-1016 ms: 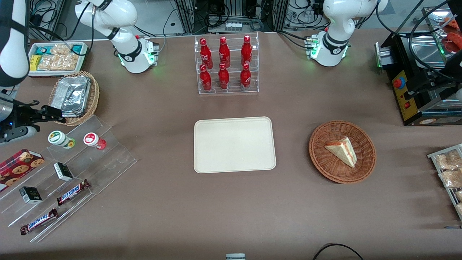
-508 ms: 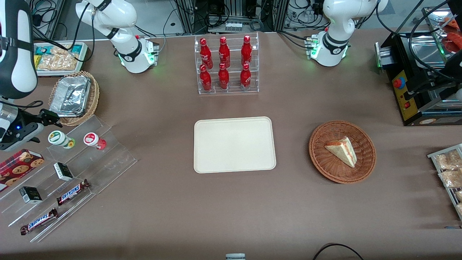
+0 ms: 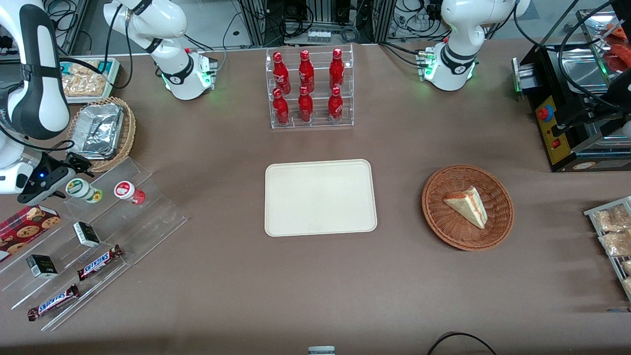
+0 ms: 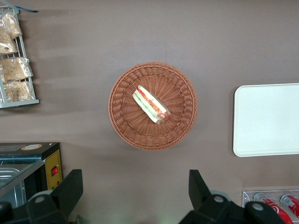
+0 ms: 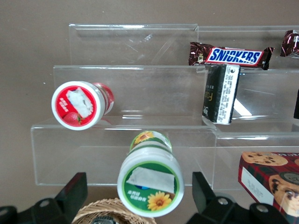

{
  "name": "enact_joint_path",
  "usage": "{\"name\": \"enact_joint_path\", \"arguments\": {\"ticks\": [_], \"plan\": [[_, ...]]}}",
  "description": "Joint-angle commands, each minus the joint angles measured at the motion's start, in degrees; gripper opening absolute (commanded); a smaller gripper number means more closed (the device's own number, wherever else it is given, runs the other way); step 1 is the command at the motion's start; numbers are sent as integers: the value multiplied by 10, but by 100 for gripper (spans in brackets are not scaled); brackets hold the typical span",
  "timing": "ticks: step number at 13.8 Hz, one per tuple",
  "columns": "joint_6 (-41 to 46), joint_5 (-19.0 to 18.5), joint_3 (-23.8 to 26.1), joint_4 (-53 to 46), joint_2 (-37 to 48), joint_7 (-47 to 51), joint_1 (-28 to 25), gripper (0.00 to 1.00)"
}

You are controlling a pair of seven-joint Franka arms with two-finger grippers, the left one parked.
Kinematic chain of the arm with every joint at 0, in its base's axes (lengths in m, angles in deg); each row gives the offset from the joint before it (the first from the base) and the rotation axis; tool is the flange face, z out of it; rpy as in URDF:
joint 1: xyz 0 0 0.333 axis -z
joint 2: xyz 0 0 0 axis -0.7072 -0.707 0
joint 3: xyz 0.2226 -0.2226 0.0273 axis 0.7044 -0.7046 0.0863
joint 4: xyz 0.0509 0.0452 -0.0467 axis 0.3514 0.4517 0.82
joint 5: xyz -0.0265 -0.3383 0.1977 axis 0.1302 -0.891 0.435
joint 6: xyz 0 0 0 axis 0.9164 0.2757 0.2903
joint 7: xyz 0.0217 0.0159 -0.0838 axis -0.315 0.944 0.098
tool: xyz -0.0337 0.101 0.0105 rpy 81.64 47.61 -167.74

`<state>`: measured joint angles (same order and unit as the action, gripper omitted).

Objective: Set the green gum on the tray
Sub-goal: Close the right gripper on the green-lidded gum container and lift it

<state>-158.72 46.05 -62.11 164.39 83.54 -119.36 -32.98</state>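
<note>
I see the gripper [image 3: 74,165] positioned just above the green gum [image 3: 79,188], fingers spread wide and grasping nothing. In the right wrist view, the green gum [image 5: 150,183] stands between the two open fingers [image 5: 205,193], on the top step of the clear acrylic riser [image 5: 140,116], beside the red gum [image 5: 79,105]. The tray [image 3: 320,197] lies well apart, mid-table.

"SNICKERS" on 2 choc bars [image 3: 100,262] [image 3: 52,301] on acrylic display steps [image 3: 148,217]; other labels unreadable.
</note>
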Motion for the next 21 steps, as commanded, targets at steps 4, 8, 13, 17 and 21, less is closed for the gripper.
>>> {"name": "enact_joint_path", "arguments": {"ticks": [4, 8, 13, 17, 21], "plan": [[-33, -9, 2, 31, 12, -35, 13, 21], [-28, -9, 2, 26, 10, -35, 9, 0], [47, -8, 10, -40, 9, 12, -18, 0], [146, -9, 10, -105, 4, 119, -72, 0], [186, -2, 11, -125, -1, 222, -136, 0]]}}
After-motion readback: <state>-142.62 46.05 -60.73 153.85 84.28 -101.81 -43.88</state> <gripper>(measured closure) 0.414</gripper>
